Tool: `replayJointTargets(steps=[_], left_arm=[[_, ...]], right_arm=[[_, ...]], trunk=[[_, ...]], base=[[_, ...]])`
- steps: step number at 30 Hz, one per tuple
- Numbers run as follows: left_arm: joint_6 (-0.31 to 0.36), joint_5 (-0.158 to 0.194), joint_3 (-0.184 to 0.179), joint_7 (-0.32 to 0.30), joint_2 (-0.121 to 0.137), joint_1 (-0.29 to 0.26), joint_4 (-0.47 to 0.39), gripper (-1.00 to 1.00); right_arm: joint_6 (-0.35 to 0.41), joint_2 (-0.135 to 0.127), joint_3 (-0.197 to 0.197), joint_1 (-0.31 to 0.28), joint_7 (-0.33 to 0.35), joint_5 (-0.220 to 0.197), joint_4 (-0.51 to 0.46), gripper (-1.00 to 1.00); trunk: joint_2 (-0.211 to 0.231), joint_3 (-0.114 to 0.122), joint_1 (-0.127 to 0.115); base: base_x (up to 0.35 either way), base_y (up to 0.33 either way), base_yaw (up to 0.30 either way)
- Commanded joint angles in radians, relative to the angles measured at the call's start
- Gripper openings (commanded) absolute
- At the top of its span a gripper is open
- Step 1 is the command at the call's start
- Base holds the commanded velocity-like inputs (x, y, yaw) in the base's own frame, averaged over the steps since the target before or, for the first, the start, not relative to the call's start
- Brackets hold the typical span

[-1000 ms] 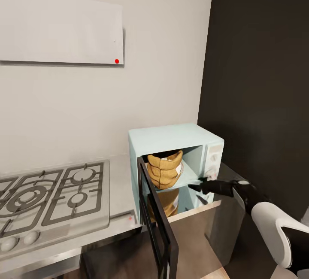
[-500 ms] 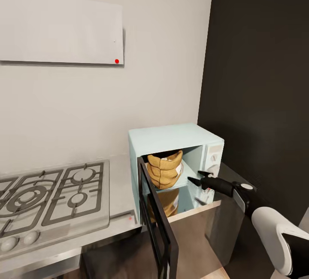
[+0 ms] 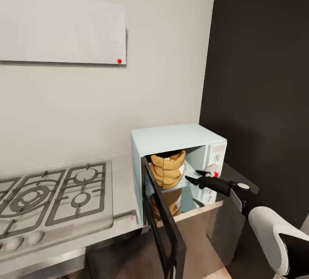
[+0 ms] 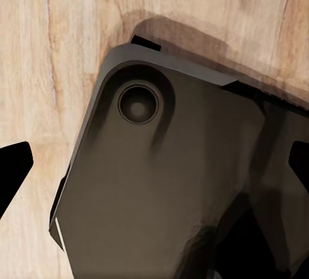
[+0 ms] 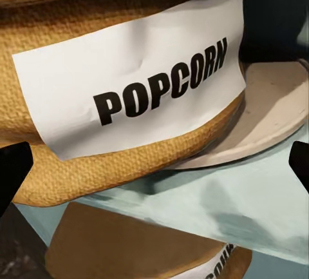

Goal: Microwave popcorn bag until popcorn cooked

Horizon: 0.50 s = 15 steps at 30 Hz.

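Popcorn bag (image 3: 168, 168): a small orange-brown cloth sack with horizontal creases and a rolled rim; it stood upright inside the microwave (image 3: 178, 139), on a pale round plate (image 5: 270, 115).
Label (image 5: 138, 79): in the right wrist view a white strip across the sack read "POPCORN" in black capitals, and the sack's weave showed close up.
Reflection: the glossy surface in front of the microwave mirrored the sack and its label beneath it.
Microwave: a pale mint-blue box on the bench (image 3: 122, 171), against the wall, at about 5 o'clock from the middle of the head view; its white panel (image 3: 216, 158) with knobs sat on the right side.
Door (image 3: 165, 221): dark glass, swung wide open toward the camera, hinged on the left.
Right gripper (image 3: 195, 176): black fingers spread apart with nothing between them, at the cavity mouth just at 3 o'clock of the sack, close before the knob panel; contact with the panel could not be told.
Left gripper (image 4: 158, 169): only dark fingertips at the frame edges, well apart, holding nothing, over a dark part of the robot and a wooden floor (image 4: 38, 53).
Hob (image 3: 51, 195): steel with grey grates, at 9 o'clock of the microwave.
Hood (image 3: 60, 28): white, on the wall above the hob.
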Motion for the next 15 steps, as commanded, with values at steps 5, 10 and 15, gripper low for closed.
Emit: replayJointTargets(steps=[5,10,15], left_arm=[[-0.003,0.005,-0.001,0.0,0.0,-0.001,0.001,1.0],[-0.003,0.005,-0.003,0.0,0.0,-0.001,0.0,1.0],[-0.003,0.005,-0.003,0.0,0.0,-0.001,0.0,1.0]], right_arm=[[-0.017,0.047,-0.006,-0.001,-0.09,0.013,0.002,1.0],[-0.018,0.097,-0.005,-0.001,-0.123,0.016,0.002,1.0],[-0.018,0.11,-0.005,-0.001,-0.175,0.018,0.002,1.0]], trunk=[[-0.001,-0.001,0.0],[-0.001,-0.001,0.0],[-0.001,-0.001,0.0]], base=[[0.0,0.002,0.0],[0.0,0.0,0.0],[0.0,0.0,0.0]])
